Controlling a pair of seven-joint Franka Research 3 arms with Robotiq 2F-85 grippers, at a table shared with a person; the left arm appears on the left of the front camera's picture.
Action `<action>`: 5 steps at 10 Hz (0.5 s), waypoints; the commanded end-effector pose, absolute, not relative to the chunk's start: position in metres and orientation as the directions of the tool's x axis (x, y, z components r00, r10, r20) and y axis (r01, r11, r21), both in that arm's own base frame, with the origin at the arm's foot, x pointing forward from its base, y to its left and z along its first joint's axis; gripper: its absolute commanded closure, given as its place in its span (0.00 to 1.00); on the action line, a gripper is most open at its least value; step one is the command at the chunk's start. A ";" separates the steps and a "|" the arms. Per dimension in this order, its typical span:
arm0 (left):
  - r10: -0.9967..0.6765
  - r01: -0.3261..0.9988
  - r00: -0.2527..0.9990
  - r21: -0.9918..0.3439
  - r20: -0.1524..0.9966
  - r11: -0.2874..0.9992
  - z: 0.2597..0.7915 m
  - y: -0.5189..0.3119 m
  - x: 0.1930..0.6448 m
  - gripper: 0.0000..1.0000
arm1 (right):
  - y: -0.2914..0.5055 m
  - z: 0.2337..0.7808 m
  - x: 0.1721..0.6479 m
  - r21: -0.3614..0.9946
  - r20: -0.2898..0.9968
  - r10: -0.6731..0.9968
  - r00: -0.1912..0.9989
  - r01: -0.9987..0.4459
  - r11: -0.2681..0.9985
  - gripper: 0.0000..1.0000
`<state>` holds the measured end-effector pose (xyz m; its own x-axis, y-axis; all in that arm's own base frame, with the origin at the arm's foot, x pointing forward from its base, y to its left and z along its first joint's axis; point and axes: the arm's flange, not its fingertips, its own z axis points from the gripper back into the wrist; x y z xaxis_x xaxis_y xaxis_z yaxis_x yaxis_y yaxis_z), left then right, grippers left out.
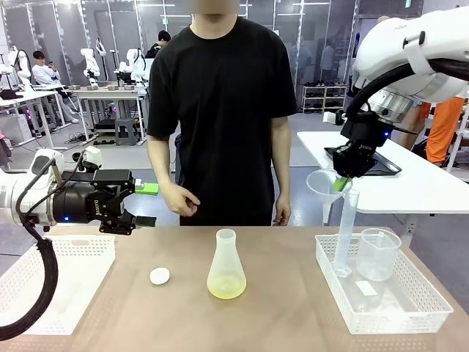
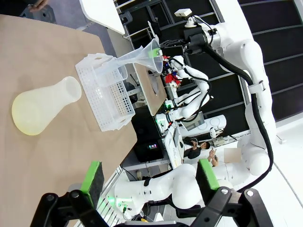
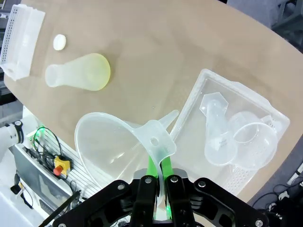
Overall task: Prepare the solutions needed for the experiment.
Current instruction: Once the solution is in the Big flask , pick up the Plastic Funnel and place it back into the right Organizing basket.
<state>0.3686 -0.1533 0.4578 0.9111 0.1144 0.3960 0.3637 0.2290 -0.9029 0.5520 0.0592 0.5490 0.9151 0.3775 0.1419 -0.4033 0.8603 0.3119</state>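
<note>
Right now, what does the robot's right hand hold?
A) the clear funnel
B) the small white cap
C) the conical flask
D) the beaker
A: the right hand is shut on the flat tab of the funnel, which it holds up in the air, while the flask stands free on the table.

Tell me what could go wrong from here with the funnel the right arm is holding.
The right gripper pinches the funnel only by its small rim tab, so it may swivel or slip. Its stem hangs near the tall graduated cylinder standing in the tray; a swing could topple it.
</note>
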 end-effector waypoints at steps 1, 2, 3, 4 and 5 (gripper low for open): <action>0.131 0.350 0.916 -0.914 0.380 0.205 0.458 -0.156 0.367 0.00 | 0.063 0.550 0.554 0.310 0.145 0.385 0.912 -0.411 0.857 1.00; 0.131 0.350 0.916 -0.914 0.380 0.205 0.458 -0.156 0.367 0.00 | 0.063 0.550 0.554 0.310 0.145 0.385 0.912 -0.411 0.857 1.00; 0.131 0.350 0.916 -0.914 0.380 0.205 0.458 -0.156 0.367 0.00 | 0.063 0.550 0.554 0.310 0.145 0.385 0.912 -0.411 0.857 1.00; 0.131 0.350 0.916 -0.914 0.380 0.205 0.458 -0.156 0.367 0.00 | 0.061 0.549 0.552 0.312 0.142 0.381 0.914 -0.406 0.859 0.97; 0.131 0.350 0.916 -0.914 0.380 0.205 0.458 -0.156 0.367 0.00 | 0.047 0.563 0.527 0.277 0.136 0.403 0.905 -0.425 0.862 0.97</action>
